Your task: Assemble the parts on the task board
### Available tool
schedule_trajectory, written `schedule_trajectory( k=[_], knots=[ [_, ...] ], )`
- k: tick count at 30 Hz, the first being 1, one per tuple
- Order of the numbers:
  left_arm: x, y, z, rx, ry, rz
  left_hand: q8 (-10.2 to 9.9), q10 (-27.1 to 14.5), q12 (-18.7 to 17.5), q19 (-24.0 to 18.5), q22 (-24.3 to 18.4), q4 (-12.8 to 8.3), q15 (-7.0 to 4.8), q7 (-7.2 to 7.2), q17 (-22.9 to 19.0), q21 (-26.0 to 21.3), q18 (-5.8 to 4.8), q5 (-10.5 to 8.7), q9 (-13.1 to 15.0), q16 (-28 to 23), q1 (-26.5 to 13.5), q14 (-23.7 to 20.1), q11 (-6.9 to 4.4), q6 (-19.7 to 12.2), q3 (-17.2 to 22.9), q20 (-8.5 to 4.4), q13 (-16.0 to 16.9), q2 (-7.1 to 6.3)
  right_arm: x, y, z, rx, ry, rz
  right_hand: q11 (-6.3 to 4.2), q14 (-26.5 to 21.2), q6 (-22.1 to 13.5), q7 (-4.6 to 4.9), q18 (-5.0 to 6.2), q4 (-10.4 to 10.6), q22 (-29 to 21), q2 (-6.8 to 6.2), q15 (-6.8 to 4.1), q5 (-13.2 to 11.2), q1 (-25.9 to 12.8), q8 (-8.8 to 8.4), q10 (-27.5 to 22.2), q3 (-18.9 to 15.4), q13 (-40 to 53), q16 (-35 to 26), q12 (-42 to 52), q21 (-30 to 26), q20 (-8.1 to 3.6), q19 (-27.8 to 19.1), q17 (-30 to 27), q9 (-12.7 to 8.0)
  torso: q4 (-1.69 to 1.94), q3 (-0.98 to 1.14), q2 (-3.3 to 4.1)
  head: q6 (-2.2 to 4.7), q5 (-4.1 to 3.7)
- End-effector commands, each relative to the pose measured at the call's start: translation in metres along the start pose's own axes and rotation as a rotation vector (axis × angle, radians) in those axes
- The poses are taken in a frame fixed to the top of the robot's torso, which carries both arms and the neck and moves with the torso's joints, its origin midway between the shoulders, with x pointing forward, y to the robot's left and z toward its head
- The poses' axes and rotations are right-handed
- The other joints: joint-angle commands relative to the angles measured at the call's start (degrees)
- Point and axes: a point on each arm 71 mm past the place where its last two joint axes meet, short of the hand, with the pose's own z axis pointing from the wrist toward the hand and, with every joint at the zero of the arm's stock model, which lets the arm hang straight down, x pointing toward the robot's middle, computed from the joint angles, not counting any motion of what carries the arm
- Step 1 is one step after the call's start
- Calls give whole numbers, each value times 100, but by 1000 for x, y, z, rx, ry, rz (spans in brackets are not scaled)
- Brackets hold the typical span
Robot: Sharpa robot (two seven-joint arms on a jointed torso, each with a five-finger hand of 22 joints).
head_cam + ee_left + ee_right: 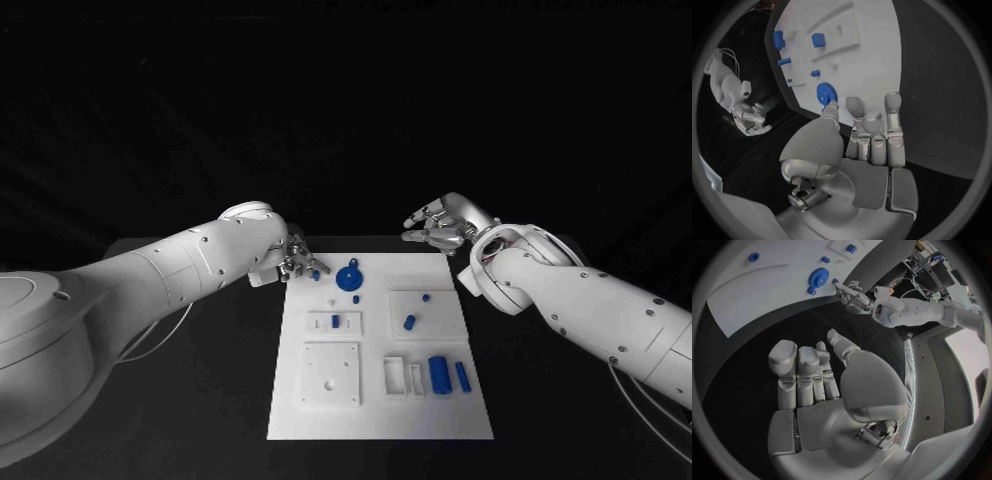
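The white task board (pixel 382 420) lies in the middle of the black table. A blue gear (pixel 351 278) (pixel 824 93) (pixel 819 276) sits near its far edge. Smaller blue parts (pixel 410 322) stand around the middle, and two blue cylinders (pixel 440 374) lie nearer me. My left hand (pixel 299 258) (pixel 870 135) (pixel 852 295) is down at the board's far left corner with straight fingers, holding nothing. A tiny blue part (pixel 315 271) (pixel 834 281) lies at its fingertips; I cannot tell if they touch. My right hand (pixel 444 225) (pixel 814 375) hangs empty beyond the far right corner.
White raised blocks and slots (pixel 332 375) take up the board's near half. Bare black table (pixel 202 400) lies on both sides of the board. My left forearm (pixel 173 265) reaches in over the table's left part, and the right forearm (pixel 591 310) over its right part.
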Motion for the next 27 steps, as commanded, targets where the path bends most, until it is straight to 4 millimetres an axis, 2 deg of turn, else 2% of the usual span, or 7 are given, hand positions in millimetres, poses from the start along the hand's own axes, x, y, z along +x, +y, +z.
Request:
schedule_trajectory(
  k=[1,6,11,15,19,21,27],
  knots=[
    [2,-1,2,8,-1,19,75,6,27,13,114,28,4,-30,14,26,81,56,37,27,-52,18,24,-45,6,5,-5,10,1,2,0,-7,7,1,-17,34,-25,-11,33,17,657,-19,-16,40,-42,-4,34,17,-2,-2,-14,-19,-33,42,6,-5,-24,-4,10,8,20],
    [2,2,3,1,-4,19,138,11,26,9,114,-1,-2,-47,26,31,79,134,84,35,-15,24,18,-8,38,3,-6,58,0,2,1,-6,7,0,-17,34,-25,-11,33,17,657,-19,-16,40,-42,-4,34,17,-2,-2,-14,-19,-33,42,6,-5,-9,-1,8,4,4],
    [3,3,3,8,14,11,233,19,17,-3,114,-124,-15,-77,33,39,63,243,306,38,25,21,4,17,35,-11,-13,149,1,2,1,-6,7,0,-17,34,-25,-11,33,17,657,-19,-16,40,-42,-4,34,17,-2,-2,-14,-19,-33,42,6,-5,0,-2,8,5,-8],
    [5,2,3,14,23,2,299,19,14,-16,114,-271,-23,-107,34,43,54,309,555,38,143,13,-6,18,83,-17,-14,299,1,2,1,-6,8,1,-17,34,-25,-11,33,17,657,-19,-16,40,-42,-4,34,17,-2,-2,-14,-19,-33,42,6,-5,-2,-9,10,4,-5],
    [4,3,3,16,23,-4,463,1,-11,-29,111,-369,-41,-155,-13,34,37,320,986,5,314,-17,-29,-48,162,-33,-27,519,1,2,1,-5,8,1,-17,34,-25,-11,33,17,657,-19,-16,40,-42,-4,34,17,-2,-2,-14,-19,-33,42,6,-5,-8,-5,8,11,-3],
    [4,4,3,14,24,-5,649,-32,-15,-38,111,-406,-47,-186,-49,18,24,318,1245,-15,387,-45,-48,-128,179,-40,-25,590,1,2,2,-4,9,1,-17,34,-25,-11,33,17,657,-19,-16,40,-42,-4,34,17,-2,-2,-14,-19,-33,42,6,-5,-9,-6,10,10,-4],
    [4,5,3,11,30,-5,904,-68,-9,-53,112,-554,-60,-235,-99,-14,1,369,1623,-31,588,-83,-72,-236,277,-54,-28,714,2,2,2,-3,10,1,-17,34,-25,-11,33,17,657,-19,-16,40,-42,-4,34,17,-2,-2,-14,-19,-33,42,6,-5,-2,-7,15,6,-9]
  ],
)
